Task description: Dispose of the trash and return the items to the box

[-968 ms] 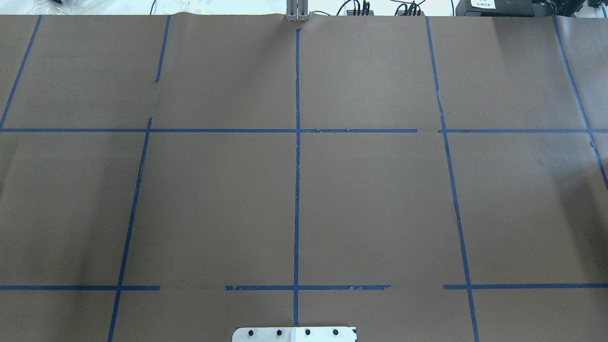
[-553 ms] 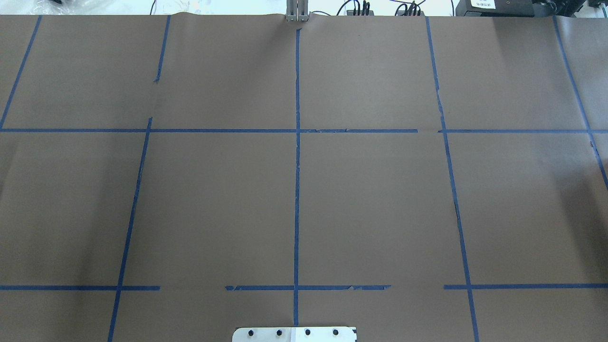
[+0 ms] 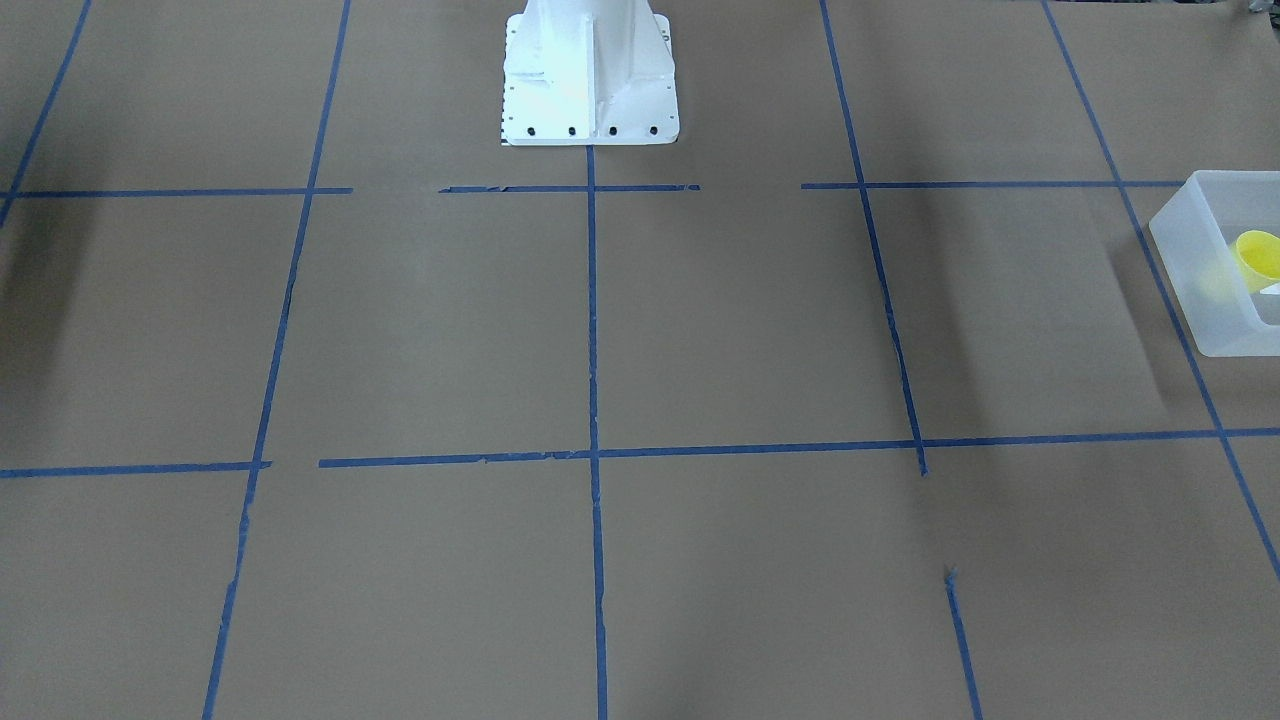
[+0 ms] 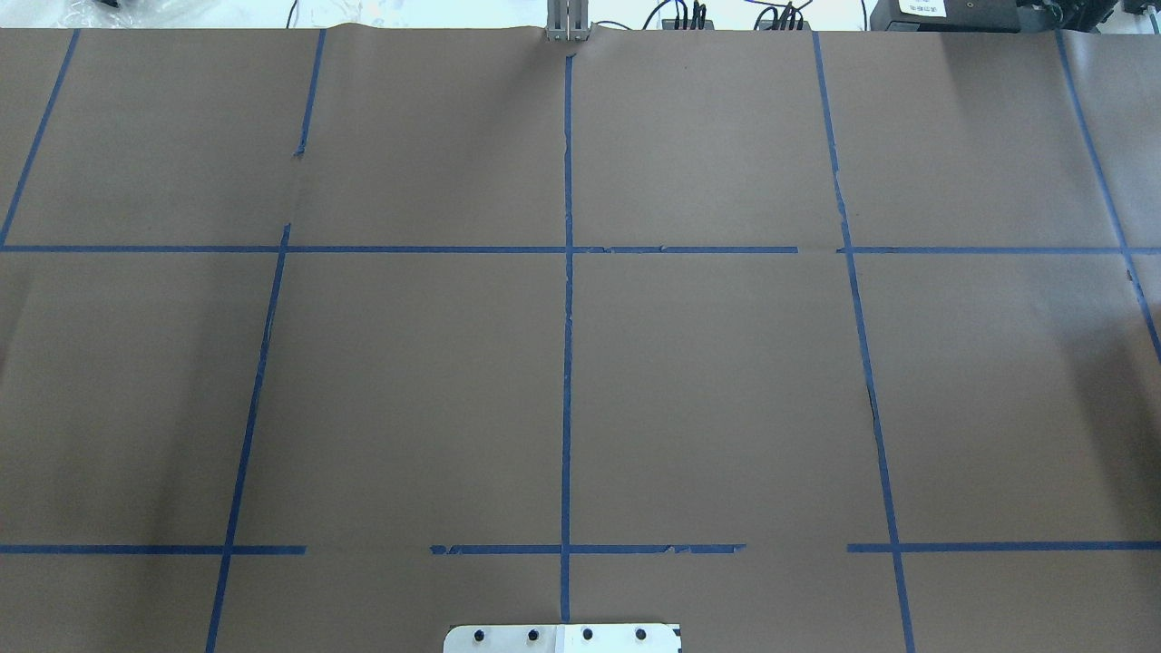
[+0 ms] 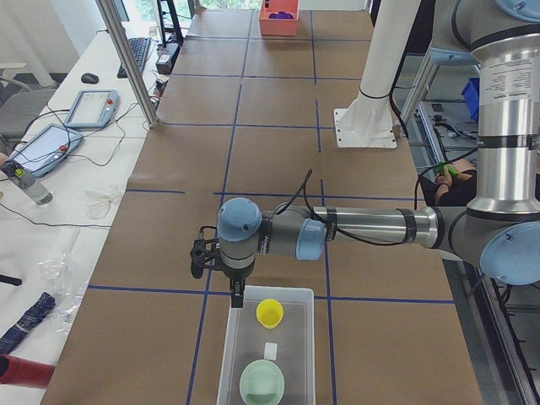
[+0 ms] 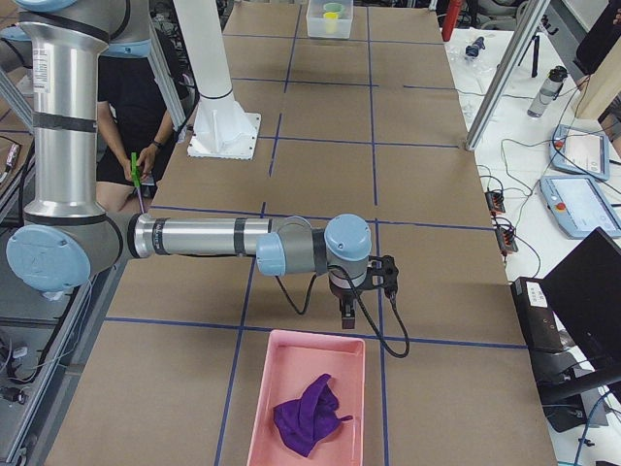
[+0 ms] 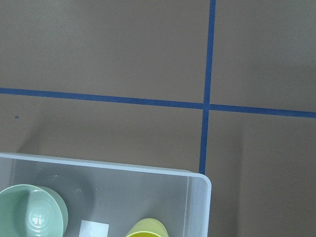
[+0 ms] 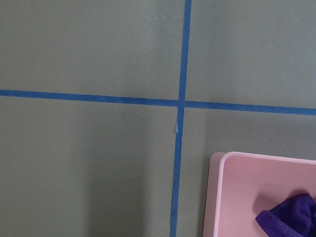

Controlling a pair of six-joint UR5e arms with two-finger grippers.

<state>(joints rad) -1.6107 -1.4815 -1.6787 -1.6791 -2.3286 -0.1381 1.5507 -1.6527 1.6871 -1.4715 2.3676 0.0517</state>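
The box (image 5: 229,337), a frosted bin, stands at the table's left end. It also shows in the front view (image 3: 1195,290) and the left wrist view (image 7: 197,197). In it are the yellow cup (image 5: 270,313) (image 3: 1258,255) (image 7: 145,228), a pale green bowl (image 5: 262,381) (image 7: 29,212) and a small white piece (image 5: 271,350). My left gripper (image 5: 237,299) hangs over the box's near rim; I cannot tell if it is open or shut. My right gripper (image 6: 347,318) hangs beside a pink tray (image 6: 262,388) holding a purple cloth (image 6: 309,413); I cannot tell its state.
The white robot pedestal (image 3: 590,70) stands at the table's middle rear. The pink tray (image 8: 232,197) and cloth (image 8: 289,217) show in the right wrist view. Side benches hold tablets, cables and bottles. A person (image 6: 136,107) sits behind the robot.
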